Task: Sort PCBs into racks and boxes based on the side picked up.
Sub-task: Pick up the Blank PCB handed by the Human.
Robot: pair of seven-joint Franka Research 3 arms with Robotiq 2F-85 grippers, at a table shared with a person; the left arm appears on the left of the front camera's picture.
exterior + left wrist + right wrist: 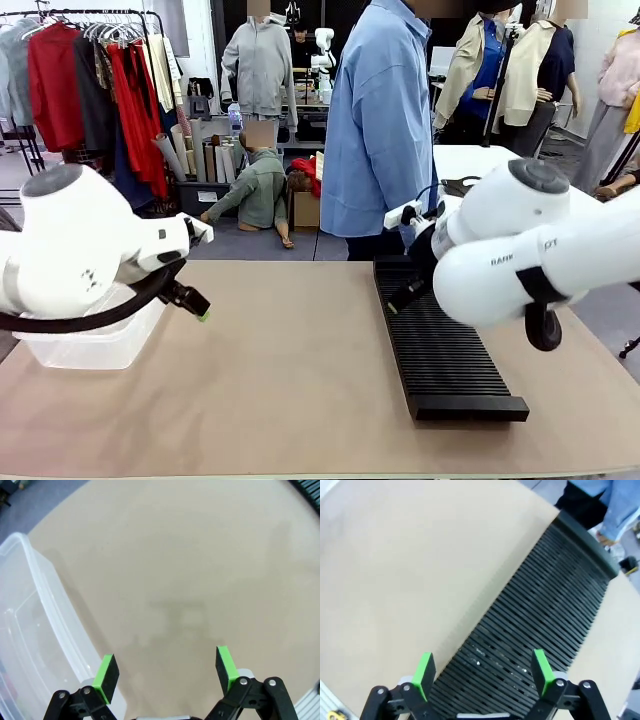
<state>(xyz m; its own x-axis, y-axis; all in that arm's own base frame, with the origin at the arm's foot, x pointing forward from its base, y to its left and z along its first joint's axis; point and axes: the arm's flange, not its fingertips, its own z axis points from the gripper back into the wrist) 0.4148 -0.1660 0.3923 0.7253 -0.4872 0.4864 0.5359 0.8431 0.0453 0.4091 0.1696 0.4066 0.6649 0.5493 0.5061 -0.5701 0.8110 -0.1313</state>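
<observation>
Jaws on both arms stand wide and empty, left beside the tub [57,605], right above the rack [535,610]; boards are likely light, stiff, fragile: pinch an edge

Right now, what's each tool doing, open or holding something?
Left tool: open, empty, beside the clear tub.
Right tool: open, empty, over the black rack.

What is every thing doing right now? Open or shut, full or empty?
left gripper: open, holding nothing, over the bare table beside the tub.
right gripper: open, holding nothing, above the rack.
rack: lying flat on the table, slots empty.
tub: no lid, nothing seen inside where it shows.
</observation>
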